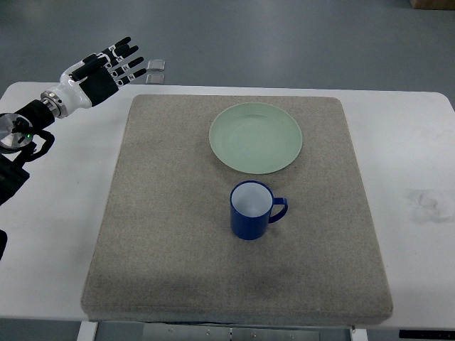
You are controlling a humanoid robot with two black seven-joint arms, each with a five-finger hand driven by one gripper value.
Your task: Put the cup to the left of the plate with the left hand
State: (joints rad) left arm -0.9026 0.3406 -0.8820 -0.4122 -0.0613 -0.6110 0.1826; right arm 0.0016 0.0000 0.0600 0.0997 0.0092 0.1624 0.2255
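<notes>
A dark blue cup with a white inside stands upright on the grey mat, its handle pointing right. Just behind it lies a pale green plate. My left hand hovers over the table's far left corner, well away from the cup, with its fingers stretched out and nothing in them. The right arm is out of the picture.
The mat covers most of a white table. Two small grey squares sit on the floor beyond the table's far edge, near my left fingertips. A faint smudge marks the table at the right.
</notes>
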